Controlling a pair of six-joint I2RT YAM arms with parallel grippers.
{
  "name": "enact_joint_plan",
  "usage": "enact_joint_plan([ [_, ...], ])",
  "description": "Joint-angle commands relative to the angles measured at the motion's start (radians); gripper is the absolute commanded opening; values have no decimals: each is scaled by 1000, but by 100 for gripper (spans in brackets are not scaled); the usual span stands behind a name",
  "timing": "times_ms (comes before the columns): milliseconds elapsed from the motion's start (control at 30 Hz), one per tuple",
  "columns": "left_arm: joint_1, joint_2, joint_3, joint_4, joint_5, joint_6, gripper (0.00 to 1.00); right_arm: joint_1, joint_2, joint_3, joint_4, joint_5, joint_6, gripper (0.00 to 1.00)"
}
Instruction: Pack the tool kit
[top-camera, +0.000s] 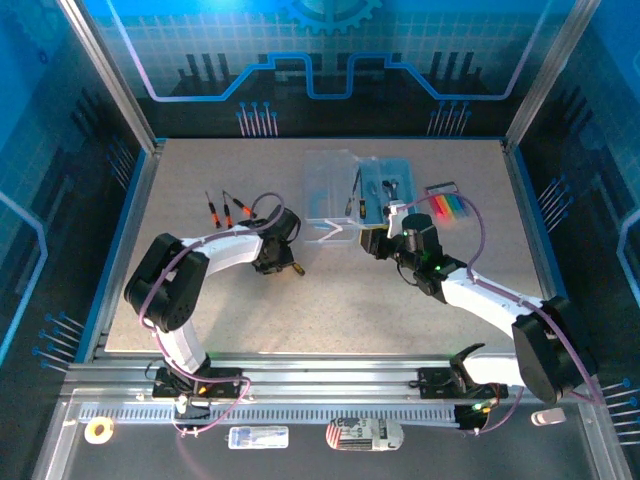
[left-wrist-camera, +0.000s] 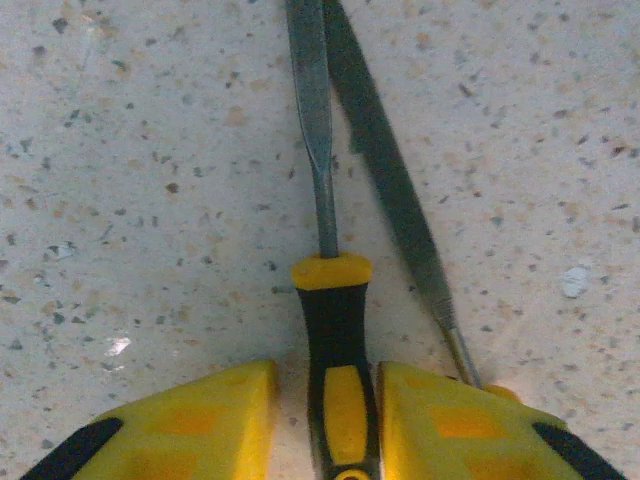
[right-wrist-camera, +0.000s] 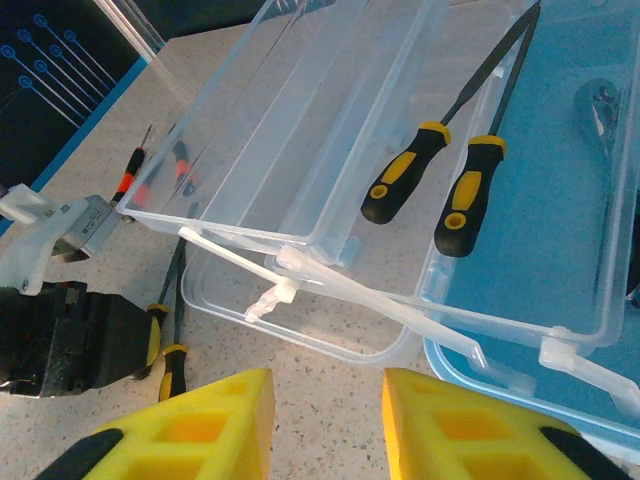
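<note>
The clear tool kit case (top-camera: 330, 185) lies open at the back middle, its blue insert (top-camera: 388, 188) holding a ratchet (right-wrist-camera: 605, 100) and two black-and-yellow files (right-wrist-camera: 405, 185). On the table left of the case lies another black-and-yellow file (left-wrist-camera: 335, 330). My left gripper (left-wrist-camera: 328, 375) straddles its handle, the right finger against it and a narrow gap on the left. A second file (left-wrist-camera: 390, 180) lies beside it, its handle under my right finger. My right gripper (right-wrist-camera: 327, 385) hovers open over bare table in front of the case's lid latch (right-wrist-camera: 265, 300).
Three small red-handled screwdrivers (top-camera: 222, 210) lie at the left of the table. A set of coloured hex keys (top-camera: 450, 207) sits right of the case. The left gripper's body (right-wrist-camera: 60, 335) is close to the case's front left corner.
</note>
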Motion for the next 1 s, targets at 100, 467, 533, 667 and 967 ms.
enact_joint_plan([
  [100,7,-25,-54,-8,-51,-13,24,12,-1,-3,28,11,8,35],
  [467,10,-100,-126,-12,-81,47,13,17,-20,-4,20,8,10,35],
  [533,10,-124,-136,-19,-79,59,13,17,-22,-4,20,7,12,35],
  [667,10,-161,-151,-39,-71,72,14,17,-26,-6,19,8,12,35],
  [967,7,-262,-161,-67,-40,116,14,18,-3,3,26,-31,14,37],
])
